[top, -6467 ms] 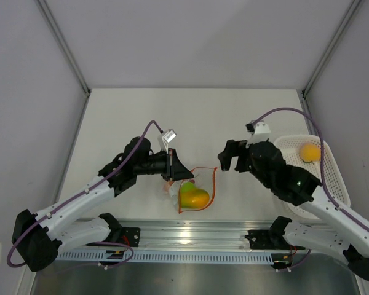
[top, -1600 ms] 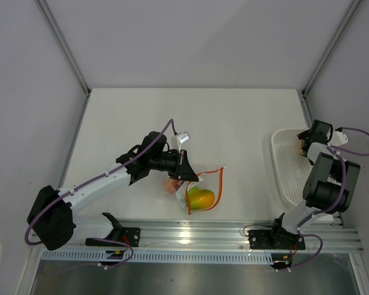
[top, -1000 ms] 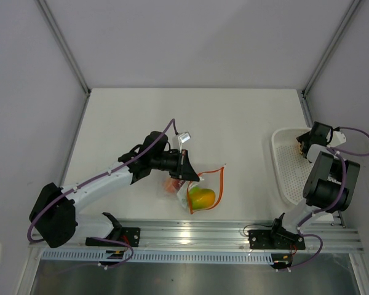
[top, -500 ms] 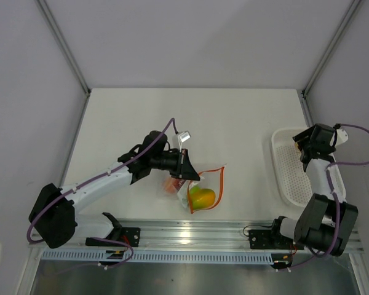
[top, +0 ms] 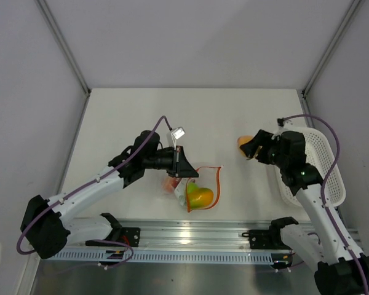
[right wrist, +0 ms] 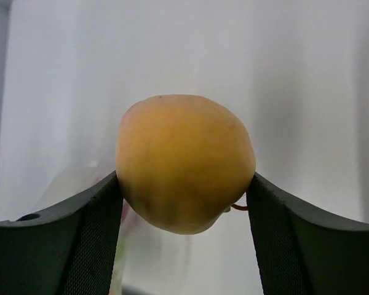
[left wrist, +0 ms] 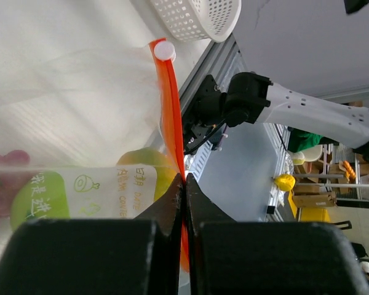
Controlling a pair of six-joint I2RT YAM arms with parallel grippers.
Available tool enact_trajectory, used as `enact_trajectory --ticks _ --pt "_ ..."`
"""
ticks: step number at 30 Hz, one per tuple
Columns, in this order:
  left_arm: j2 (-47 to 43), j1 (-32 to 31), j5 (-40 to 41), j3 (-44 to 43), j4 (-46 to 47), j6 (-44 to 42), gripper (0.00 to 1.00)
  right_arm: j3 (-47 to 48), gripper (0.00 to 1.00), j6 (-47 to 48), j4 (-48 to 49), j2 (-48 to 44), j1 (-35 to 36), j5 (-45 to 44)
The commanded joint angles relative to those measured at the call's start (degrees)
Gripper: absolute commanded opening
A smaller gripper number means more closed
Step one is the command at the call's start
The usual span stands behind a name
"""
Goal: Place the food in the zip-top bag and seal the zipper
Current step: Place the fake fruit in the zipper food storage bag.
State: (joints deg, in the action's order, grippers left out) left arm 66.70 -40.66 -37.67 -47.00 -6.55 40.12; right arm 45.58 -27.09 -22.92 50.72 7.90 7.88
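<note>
Now the right claw (right wrist: 184, 179) grips a round yellow-orange toy fruit (right wrist: 184, 153); the left claw (left wrist: 184, 179) pinches the orange-red zipper strip (left wrist: 168, 104) of the clear plastic bag (left wrist: 80, 92).

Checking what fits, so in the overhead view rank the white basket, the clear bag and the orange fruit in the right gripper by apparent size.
Largest: white basket.
Then: clear bag.
Smallest: orange fruit, though the right gripper may hold it raised, nearer the camera.
</note>
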Motion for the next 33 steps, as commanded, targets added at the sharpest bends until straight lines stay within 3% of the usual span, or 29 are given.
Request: enact_trajectory --ticks 1,9,14,18,22,33 --pt "-3.4 0.4 0.5 -1.9 1.8 1.8 0.00 2.7 0.00 4.0 -5.4 -5.6 7.9 8.4" --pt "-5.4 0.4 0.2 -2.8 1.3 3.5 0.01 3.5 0.00 -0.9 -4.6 -15.9 27.2 15.4" --pt "-6.5 0.3 0.5 -2.6 1.4 4.0 0.01 2.8 0.01 -2.6 -3.0 -14.7 37.5 16.0" --pt "-7.2 0.3 0.7 -1.9 1.4 4.2 0.01 2.1 0.02 -3.3 -4.2 -10.5 49.5 7.0" --pt "-7.8 0.3 0.0 -0.7 2.6 5.1 0.01 2.2 0.04 -3.8 -4.9 -5.6 56.4 -4.2" --pt "-9.8 -0.6 -0.8 2.1 4.8 6.7 0.01 2.5 0.10 -6.6 -1.8 -1.6 58.2 -17.4"
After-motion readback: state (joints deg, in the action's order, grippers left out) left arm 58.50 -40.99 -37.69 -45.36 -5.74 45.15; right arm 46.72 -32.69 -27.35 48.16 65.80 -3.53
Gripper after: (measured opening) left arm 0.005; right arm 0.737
